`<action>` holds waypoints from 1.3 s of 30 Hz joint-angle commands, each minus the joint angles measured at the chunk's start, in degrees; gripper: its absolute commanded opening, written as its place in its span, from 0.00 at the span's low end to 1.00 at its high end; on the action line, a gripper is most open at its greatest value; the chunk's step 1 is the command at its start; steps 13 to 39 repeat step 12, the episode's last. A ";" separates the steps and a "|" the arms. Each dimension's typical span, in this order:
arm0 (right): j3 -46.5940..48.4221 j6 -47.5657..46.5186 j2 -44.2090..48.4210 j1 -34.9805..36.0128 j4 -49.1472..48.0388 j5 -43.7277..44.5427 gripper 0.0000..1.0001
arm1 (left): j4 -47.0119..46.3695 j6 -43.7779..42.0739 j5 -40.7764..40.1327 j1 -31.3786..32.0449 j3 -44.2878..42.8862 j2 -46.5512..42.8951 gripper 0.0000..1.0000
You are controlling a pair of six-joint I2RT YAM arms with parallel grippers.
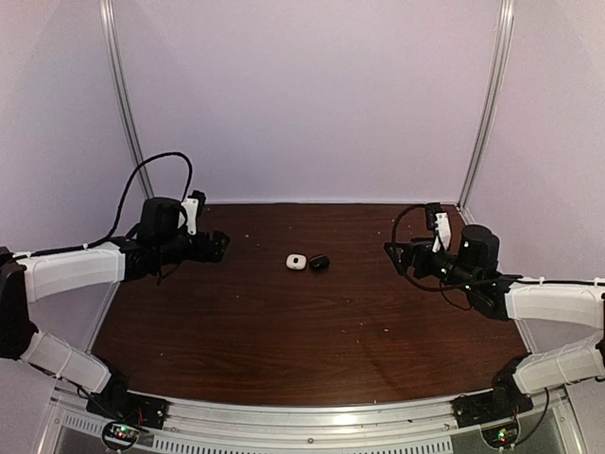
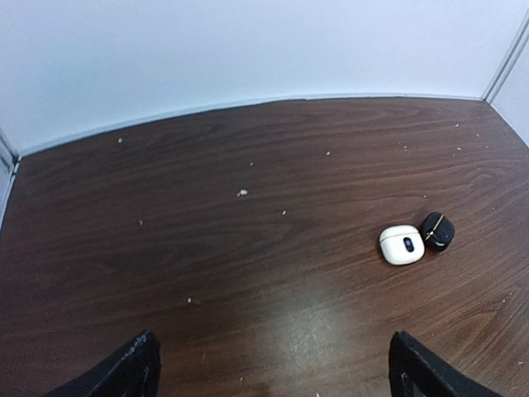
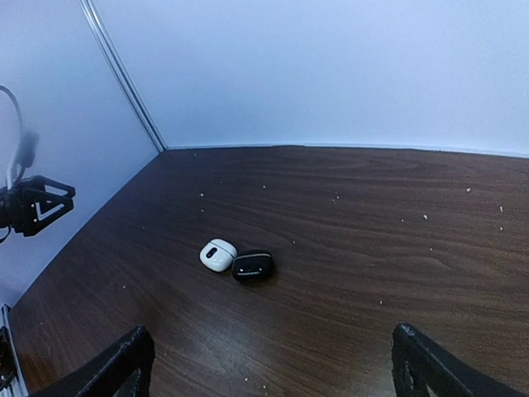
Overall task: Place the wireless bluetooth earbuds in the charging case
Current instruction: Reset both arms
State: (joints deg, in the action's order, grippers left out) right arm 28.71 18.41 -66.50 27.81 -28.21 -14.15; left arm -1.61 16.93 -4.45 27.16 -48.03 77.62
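Note:
A closed white charging case [image 1: 296,262] and a closed black charging case [image 1: 319,263] lie side by side at the table's middle, touching or nearly so. Both also show in the left wrist view, white [image 2: 402,245] and black [image 2: 437,231], and in the right wrist view, white [image 3: 218,255] and black [image 3: 252,265]. No earbuds are in view. My left gripper [image 1: 219,246] is open and empty, well to the left of the cases. My right gripper [image 1: 392,255] is open and empty, well to their right. Both hover above the table.
The dark wooden table [image 1: 312,322] carries scattered small white specks. Pale walls with metal frame posts [image 1: 123,104] close in the back and sides. The left gripper shows at the left edge of the right wrist view [image 3: 37,207].

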 commanded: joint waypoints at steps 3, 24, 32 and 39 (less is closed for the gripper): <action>-5.86 2.49 -1.16 -0.33 -7.51 2.83 1.00 | -9.11 8.10 -4.35 0.00 9.90 -4.36 0.97; -10.48 3.06 0.17 -0.36 -13.53 4.11 1.00 | -15.42 8.61 -4.59 0.00 14.41 -5.56 0.98; -10.48 3.06 0.17 -0.36 -13.53 4.11 1.00 | -15.42 8.61 -4.59 0.00 14.41 -5.56 0.98; -10.48 3.06 0.17 -0.36 -13.53 4.11 1.00 | -15.42 8.61 -4.59 0.00 14.41 -5.56 0.98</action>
